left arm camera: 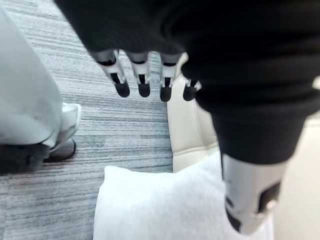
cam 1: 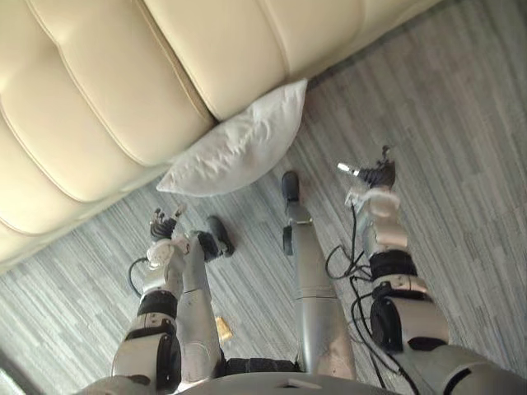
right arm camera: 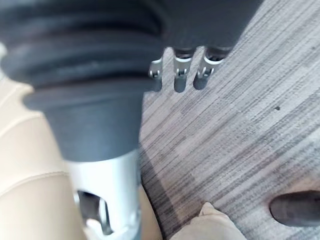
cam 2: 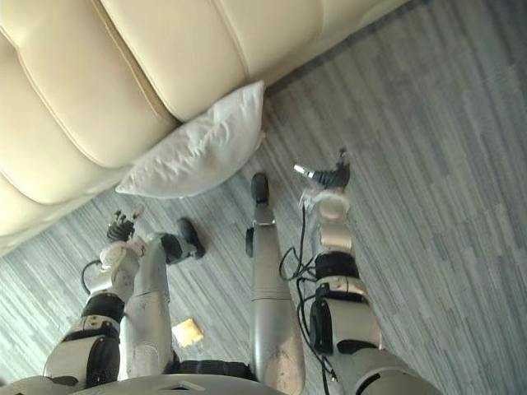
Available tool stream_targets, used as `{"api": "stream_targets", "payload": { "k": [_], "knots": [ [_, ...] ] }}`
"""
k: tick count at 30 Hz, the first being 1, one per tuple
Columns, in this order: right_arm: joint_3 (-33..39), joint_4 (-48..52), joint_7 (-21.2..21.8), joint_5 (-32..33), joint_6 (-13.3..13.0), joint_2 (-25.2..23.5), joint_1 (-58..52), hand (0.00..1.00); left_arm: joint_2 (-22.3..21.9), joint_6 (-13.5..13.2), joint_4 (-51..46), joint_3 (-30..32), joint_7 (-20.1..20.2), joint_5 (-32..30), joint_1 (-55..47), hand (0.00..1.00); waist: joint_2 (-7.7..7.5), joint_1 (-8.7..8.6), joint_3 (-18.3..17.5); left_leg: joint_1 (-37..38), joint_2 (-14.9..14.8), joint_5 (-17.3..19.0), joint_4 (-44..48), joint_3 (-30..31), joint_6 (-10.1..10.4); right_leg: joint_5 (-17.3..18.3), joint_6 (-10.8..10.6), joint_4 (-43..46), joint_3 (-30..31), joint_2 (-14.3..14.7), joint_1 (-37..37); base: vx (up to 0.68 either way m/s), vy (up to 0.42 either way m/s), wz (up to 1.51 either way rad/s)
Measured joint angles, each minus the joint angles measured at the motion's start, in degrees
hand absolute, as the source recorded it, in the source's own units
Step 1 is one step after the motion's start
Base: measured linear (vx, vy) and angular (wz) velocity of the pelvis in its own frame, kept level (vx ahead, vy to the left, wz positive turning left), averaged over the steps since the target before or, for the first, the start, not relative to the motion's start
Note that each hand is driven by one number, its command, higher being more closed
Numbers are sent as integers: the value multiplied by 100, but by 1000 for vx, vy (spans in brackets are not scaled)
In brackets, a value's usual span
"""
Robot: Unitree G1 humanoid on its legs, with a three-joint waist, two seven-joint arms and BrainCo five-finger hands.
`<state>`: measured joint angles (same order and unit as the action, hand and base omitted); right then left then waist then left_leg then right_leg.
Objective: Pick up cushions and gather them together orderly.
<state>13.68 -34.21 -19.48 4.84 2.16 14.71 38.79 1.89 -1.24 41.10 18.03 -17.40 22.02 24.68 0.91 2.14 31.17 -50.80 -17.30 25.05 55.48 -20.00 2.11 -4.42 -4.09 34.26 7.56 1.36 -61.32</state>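
Cushion (cam 1: 239, 148) of white cloth lies on the floor (cam 1: 461, 123) ahead of both arms. One long side leans against the foot of the cream sofa (cam 1: 99, 82), and the middle of that side meets the groove between two sofa sections. The sofa's base backs it, which is why it sits propped at a slant rather than flat.

It is just beyond the left robot hand (cam 1: 163, 227) and a little towards the robot's middle. From the right robot hand (cam 1: 375, 175) it is off to the inner side and apart. Neither touches it.

The left robot hand hangs low over the floor with its fingers straight, the thumb apart from them, clasping nothing. Its wrist view looks past the fingertips onto the cushion's near edge, so the hand seems lined up for a reach. The right robot hand is held forward over bare floor, also empty. Its fingers look loosely extended, though little of them shows and I would not swear to more.

I judge the task is at its approach. The arms are spread to either side of the cushion, likely because a soft, wide thing is lifted more surely between two hands than pinched by one, and each hand has yet to close in on an end
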Motion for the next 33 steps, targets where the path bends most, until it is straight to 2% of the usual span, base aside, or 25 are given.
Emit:
{"api": "stream_targets", "payload": {
  "k": [4, 9, 11, 16, 23, 25, 29, 30, 31, 33],
  "knots": [
    [-31, 4, -63, 53, 5, 245, 308, 0, 93, -15, -62, 113, -142, 324, 149, 0, 7, 94, 47, -844, -28, 47, 535, 298, -13, 194, 47, 636, -172, -70, -786, -70, -14, 25],
    [-201, 261, -88, 210, -48, 494, 540, 0, 191, -12, -364, 69, -191, 358, 154, 0, 5, 120, 47, -1443, -5, 14, 769, 452, -72, 224, 15, 873, -263, -173, -1294, -58, -4, 18],
    [-283, 377, -115, 232, -76, 596, 650, 0, 255, -12, -578, -117, -191, 270, 165, 0, 5, 104, 49, -1717, 59, -39, 778, 500, -119, 202, 17, 887, -360, -300, -1524, -61, 5, 20],
    [-572, 450, -238, 260, -92, 629, 954, 0, 338, -15, -869, -501, -229, 135, 389, 0, 5, 116, 49, -2207, 90, -111, 959, 653, -93, 176, 27, 1153, -498, -409, -1951, -32, -7, 15],
    [-1335, 1071, -279, 205, -132, 466, 1400, 0, 362, -5, -1122, -1002, -369, -92, 731, 0, 5, 113, 49, -2666, 120, -144, 1155, 764, -100, 204, 4, 1388, -537, -456, -2377, -43, -4, 7],
    [-1601, 1331, -317, 142, -195, 263, 1491, 0, 372, -5, -1148, -1169, -431, -259, 904, 0, 5, 96, 49, -2762, 157, -174, 1152, 780, -111, 205, 3, 1385, -549, -494, -2471, -66, -1, 11],
    [-1689, 1718, -497, 0, -197, -97, 1586, 0, 373, 8, -1374, -1513, -558, -476, 1124, 0, 5, 63, 49, -2966, 183, -229, 1162, 902, -75, 185, 6, 1368, -641, -518, -2579, -67, -3, 6],
    [-1690, 1804, -620, -59, -199, -199, 1600, 100, 367, 20, -1405, -1663, -610, -606, 1190, 0, 5, 61, 49, -2995, 184, -236, 1169, 903, -73, 180, 14, 1385, -640, -519, -2613, -32, -6, 1],
    [-1691, 1854, -700, -64, -200, -248, 1612, 100, 363, 26, -1461, -1737, -629, -673, 1213, 100, 5, 50, 48, -3018, 184, -240, 1181, 906, -72, 176, 19, 1418, -641, -519, -2638, 0, 0, 0],
    [-1693, 2012, -767, -75, -199, -408, 1607, 100, 306, 57, -1594, -1921, -647, -787, 1270, 100, 5, 15, 49, -3065, 180, -238, 1248, 906, -71, 153, 52, 1490, -632, -519, -2693, -27, -6, -2]
  ]
}}
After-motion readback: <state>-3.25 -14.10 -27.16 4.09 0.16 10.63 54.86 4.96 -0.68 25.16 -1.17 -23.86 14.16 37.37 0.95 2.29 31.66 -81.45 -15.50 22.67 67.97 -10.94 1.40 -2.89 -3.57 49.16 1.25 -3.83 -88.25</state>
